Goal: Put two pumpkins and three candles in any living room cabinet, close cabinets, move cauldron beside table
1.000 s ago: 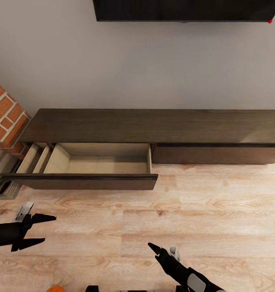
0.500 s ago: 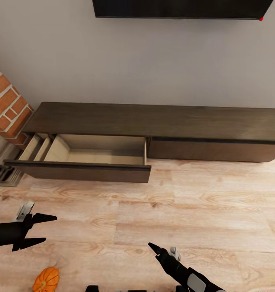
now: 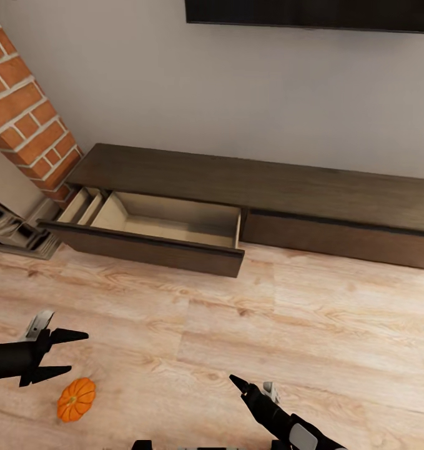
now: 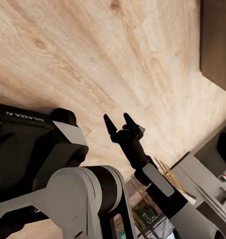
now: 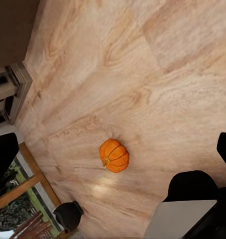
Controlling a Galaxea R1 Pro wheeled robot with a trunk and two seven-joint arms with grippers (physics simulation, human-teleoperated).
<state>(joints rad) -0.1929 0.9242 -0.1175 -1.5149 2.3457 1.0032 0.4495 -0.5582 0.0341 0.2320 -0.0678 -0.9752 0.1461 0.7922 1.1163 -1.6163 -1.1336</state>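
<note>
One small ribbed orange pumpkin [image 3: 76,399] lies on the wood floor, short of the cabinet [image 3: 249,181]; the right wrist view shows this pumpkin [image 5: 114,156] too. The cabinet is a long low dark-brown console against the wall. Its left drawer [image 3: 155,247] is pulled out, with nothing visible on the pale beige inside; the right drawer front is flush. My left gripper [image 3: 77,354] hangs open just above and beside the pumpkin, not touching it. My right gripper [image 3: 240,382] is over bare floor to the pumpkin's right, and its fingers [image 4: 116,119] stand wide apart with nothing between them.
A red brick column [image 3: 30,112] rises at the left end of the cabinet, with grey hearth metalwork [image 3: 12,231] at its foot. A dark screen [image 3: 311,12] hangs on the wall above. Light wood floor [image 3: 336,325] stretches in front of the cabinet.
The whole view has swung and pulled back, so the cabinet sits further right and the pumpkin has come fully into sight. Both grippers keep the same pose and opening.
</note>
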